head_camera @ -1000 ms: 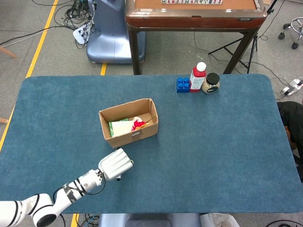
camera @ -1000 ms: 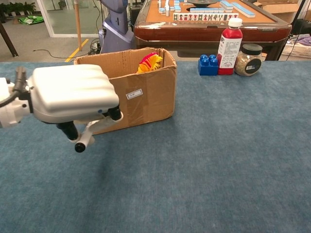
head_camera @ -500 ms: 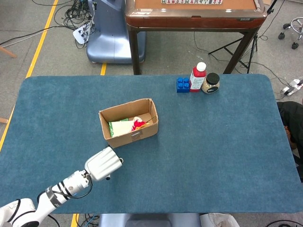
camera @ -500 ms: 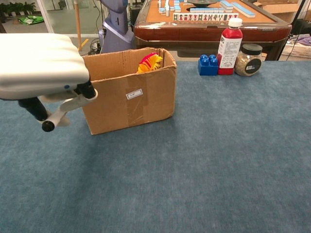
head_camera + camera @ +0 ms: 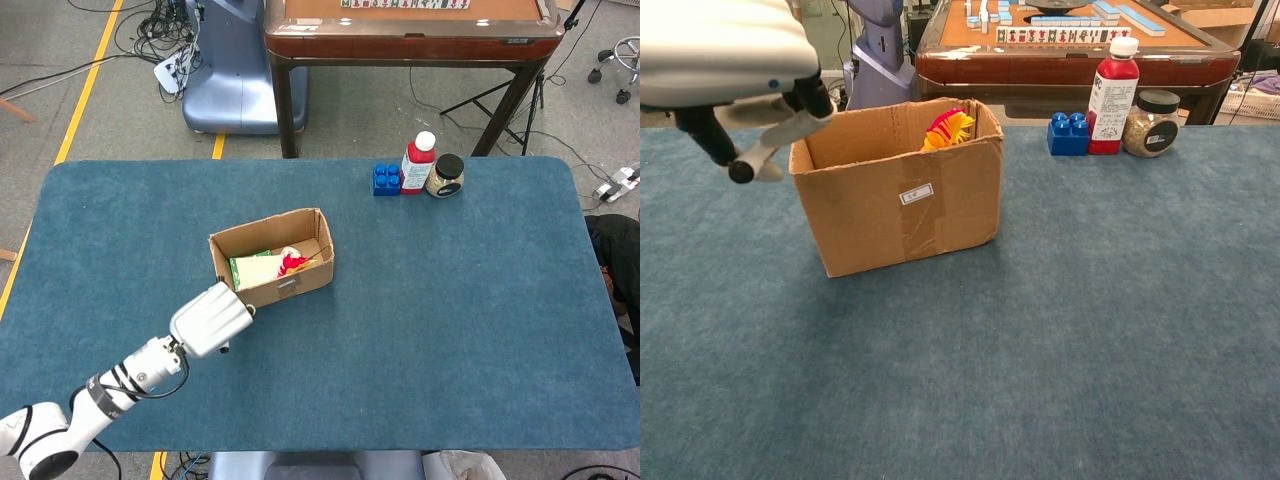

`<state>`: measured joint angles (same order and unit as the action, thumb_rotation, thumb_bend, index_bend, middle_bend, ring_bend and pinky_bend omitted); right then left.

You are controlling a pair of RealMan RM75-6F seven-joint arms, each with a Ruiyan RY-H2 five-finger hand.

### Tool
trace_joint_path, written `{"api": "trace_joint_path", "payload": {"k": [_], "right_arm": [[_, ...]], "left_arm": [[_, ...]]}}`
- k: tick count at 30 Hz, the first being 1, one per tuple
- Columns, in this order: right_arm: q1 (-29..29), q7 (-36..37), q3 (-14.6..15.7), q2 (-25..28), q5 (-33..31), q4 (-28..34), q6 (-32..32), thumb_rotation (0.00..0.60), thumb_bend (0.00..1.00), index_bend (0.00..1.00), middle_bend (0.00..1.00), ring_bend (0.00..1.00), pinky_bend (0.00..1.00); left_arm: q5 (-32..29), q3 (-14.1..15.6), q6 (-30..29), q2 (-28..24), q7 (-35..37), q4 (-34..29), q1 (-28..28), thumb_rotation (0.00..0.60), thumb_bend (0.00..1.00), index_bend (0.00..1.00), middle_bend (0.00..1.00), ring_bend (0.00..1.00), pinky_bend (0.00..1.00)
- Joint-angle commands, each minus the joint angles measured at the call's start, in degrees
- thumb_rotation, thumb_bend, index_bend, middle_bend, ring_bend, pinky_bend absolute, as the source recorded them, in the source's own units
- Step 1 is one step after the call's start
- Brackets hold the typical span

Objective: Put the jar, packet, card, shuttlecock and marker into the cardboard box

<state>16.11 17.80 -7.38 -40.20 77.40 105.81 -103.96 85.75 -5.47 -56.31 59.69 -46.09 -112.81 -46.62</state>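
Table: blue felt top; grey floor, yellow line beyond.
Cardboard box: left of centre, shuttlecock inside.
Jar: far edge.
Left hand: beside box, grip unclear, as is whether it holds anything.

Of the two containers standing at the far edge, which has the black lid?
The squat glass jar, rightmost in the row. The taller red bottle beside it has a white cap instead.

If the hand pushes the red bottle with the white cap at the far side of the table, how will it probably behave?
The red bottle is tall and narrow and stands upright, so a push near its cap would probably tip it. It looks full of red liquid, so likely rather heavy for its size. The blue block and the glass jar stand close on either side, so it would probably knock into them.
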Motion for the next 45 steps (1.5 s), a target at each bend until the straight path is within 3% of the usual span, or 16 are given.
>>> {"api": "trace_joint_path", "payload": {"k": [1, 9, 15, 29, 32, 38, 45], "right_arm": [[-0.04, -0.05, -0.02, 0.00, -0.09, 0.01, 0.05, 0.600, 0.19, 0.26, 0.35, 0.26, 0.39], [-0.04, 0.22, -0.10, 0.04, -0.38, -0.08, 0.05, 0.600, 0.19, 0.26, 0.35, 0.26, 0.39], [-0.22, 0.19, -0.01, 0.09, -0.24, -0.11, 0.41, 0.600, 0.19, 0.26, 0.35, 0.26, 0.39], [-0.21, 0.38, 0.11, 0.10, -0.08, -0.22, 0.32, 0.600, 0.19, 0.26, 0.35, 0.26, 0.39], [-0.23, 0.38, 0.11, 0.11, -0.06, -0.21, 0.33, 0.600, 0.19, 0.26, 0.35, 0.26, 0.39], [-0.29, 0.25, 0.17, 0.09, 0.02, -0.19, 0.37, 0.600, 0.19, 0.26, 0.35, 0.26, 0.39], [-0.47, -0.14, 0.24, 0.07, 0.12, -0.03, 0.62, 0.600, 0.19, 0.26, 0.35, 0.26, 0.39]], "left_arm": [[-3.95, -2.85, 0.89, 0.48, 0.05, 1.88, -1.62, 0.600, 0.17, 0.76, 0.89, 0.99, 1.00], [-18.34, -7.88, 3.23, 2.94, 1.30, 3.26, -5.13, 0.600, 0.17, 0.76, 0.89, 0.99, 1.00], [-28.99, -10.03, 3.08, 5.53, 0.88, 2.50, -8.37, 0.600, 0.17, 0.76, 0.89, 0.99, 1.00], [-42.69, -13.29, 1.51, 10.49, 10.29, 5.64, -12.18, 0.600, 0.17, 0.74, 0.89, 0.98, 1.00], [-43.51, -12.88, 1.43, 10.67, 10.87, 6.26, -12.57, 0.600, 0.17, 0.64, 0.89, 0.98, 1.00], [-44.37, -11.47, 0.84, 10.45, 11.12, 6.48, -13.15, 0.600, 0.16, 0.28, 0.88, 0.98, 1.00], [-47.13, -10.34, -0.40, 9.41, 9.87, 5.44, -13.98, 0.600, 0.09, 0.16, 0.88, 0.98, 1.00]]}}
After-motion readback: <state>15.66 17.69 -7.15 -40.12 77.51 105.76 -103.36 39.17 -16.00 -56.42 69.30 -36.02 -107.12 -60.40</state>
